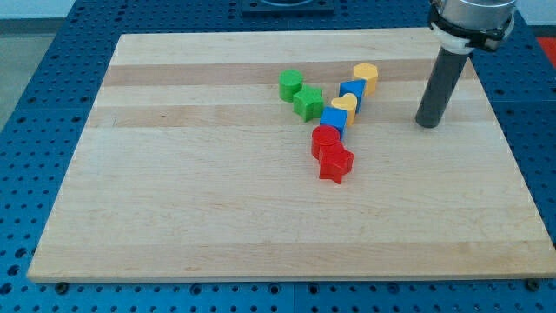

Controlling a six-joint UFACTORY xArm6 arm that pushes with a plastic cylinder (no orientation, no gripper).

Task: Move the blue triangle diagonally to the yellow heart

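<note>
The yellow heart (pixel 344 105) lies in the middle of a diagonal row of blocks right of the board's centre. A blue block (pixel 352 89) touches it on the upper right and may be the triangle; its shape is hard to make out. A squarer blue block (pixel 334 120) touches the heart on the lower left. My tip (pixel 427 124) rests on the board to the view's right of the row, about a hundred pixels from the heart and touching no block.
A yellow hexagon (pixel 366 76) ends the row at the top. A red round block (pixel 326 139) and a red star (pixel 335 163) end it at the bottom. A green round block (pixel 290 83) and a green star (pixel 307 103) lie left of the row. The wooden board (pixel 174 191) sits on a blue perforated table.
</note>
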